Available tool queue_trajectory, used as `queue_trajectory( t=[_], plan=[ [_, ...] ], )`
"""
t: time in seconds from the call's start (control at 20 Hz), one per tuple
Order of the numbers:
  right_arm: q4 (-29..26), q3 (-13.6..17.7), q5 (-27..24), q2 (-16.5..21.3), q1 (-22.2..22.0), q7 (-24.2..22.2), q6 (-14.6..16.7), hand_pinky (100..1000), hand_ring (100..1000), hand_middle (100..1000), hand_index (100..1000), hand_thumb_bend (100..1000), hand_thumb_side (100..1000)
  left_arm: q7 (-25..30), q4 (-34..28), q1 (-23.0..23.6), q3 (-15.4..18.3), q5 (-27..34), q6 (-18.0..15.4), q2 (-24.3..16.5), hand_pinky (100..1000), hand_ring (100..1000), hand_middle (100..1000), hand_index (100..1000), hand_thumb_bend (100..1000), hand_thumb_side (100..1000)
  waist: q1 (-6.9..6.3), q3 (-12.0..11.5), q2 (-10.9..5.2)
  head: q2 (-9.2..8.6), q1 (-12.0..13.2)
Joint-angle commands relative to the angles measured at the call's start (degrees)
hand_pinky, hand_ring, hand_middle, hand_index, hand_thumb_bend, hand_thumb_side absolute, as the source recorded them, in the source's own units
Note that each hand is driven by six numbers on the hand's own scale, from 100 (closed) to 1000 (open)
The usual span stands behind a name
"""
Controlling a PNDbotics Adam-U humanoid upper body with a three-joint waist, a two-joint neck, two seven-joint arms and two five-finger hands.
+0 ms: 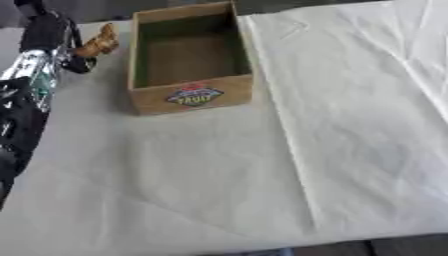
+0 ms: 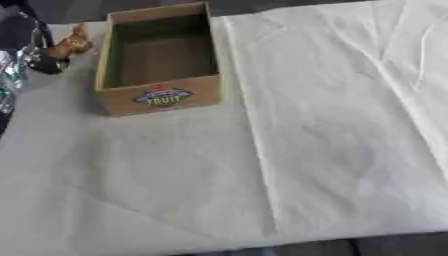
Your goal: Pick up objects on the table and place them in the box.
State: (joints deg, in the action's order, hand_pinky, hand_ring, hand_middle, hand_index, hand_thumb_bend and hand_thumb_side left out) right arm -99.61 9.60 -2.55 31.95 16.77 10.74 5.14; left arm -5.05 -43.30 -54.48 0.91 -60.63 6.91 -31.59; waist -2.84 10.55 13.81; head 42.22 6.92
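At the far left of the table, your left hand comes in along the edge of both views, black with a silver forearm below it. Its fingers are curled round a small golden-brown object, which sticks out from the hand toward the box; you cannot make out what the object is beyond its colour and a knobbly, upright shape. The object is just beside the box's left wall, near the far corner, and outside it. It is lifted off the cloth.

Your box stands on the far left part of the table, a shallow wooden crate with its long sides running away from you. Its near wall carries a colourful label with the word FRUIT. Looking down into it, you see only a bare brown floor and greenish inner walls.

Covering the table is a pale, creased cloth, with a long fold running from the box's right side down toward the near edge.

Your right hand shows in neither view.
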Motion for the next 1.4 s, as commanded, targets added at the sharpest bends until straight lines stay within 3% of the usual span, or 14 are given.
queue_trajectory(
  t=[0.05,0.3,0.6,1.0,1.4],
  plan=[
    [-0.3,0.8,-0.3,1.0,0.3,0.1,0.1,443,588,682,844,100,313,0.3,-4.1,-1.3,-0.6,3.1,-0.1,-3.3,339,298,225,280,351,100,0.40,-0.2,-1.53,-0.13,-0.2],
    [-0.1,0.9,-0.3,1.0,-0.1,0.1,0.2,443,589,683,845,100,312,2.4,-10.2,-2.4,-2.9,5.0,-1.3,-3.2,342,301,228,285,347,100,0.71,-0.5,-2.09,0.28,-0.2],
    [0.0,0.6,-0.4,0.8,0.1,-0.2,0.3,444,589,683,845,100,312,5.2,-14.7,-4.8,-6.2,5.3,-3.5,0.9,346,304,231,288,346,100,1.11,-0.1,-2.26,0.35,0.2],
    [0.1,0.5,-0.6,0.4,0.3,-0.4,0.3,444,589,682,845,100,314,9.0,-13.8,-5.9,-9.3,1.3,-6.1,6.8,370,316,244,307,371,100,1.31,0.6,-2.06,0.35,0.8],
    [0.1,0.5,-0.7,0.3,0.3,-0.5,0.3,444,590,682,845,100,316,16.0,-9.8,-4.5,-10.5,1.4,-7.6,8.8,454,382,312,380,429,100,1.41,0.2,-2.00,0.35,0.5]
  ],
)
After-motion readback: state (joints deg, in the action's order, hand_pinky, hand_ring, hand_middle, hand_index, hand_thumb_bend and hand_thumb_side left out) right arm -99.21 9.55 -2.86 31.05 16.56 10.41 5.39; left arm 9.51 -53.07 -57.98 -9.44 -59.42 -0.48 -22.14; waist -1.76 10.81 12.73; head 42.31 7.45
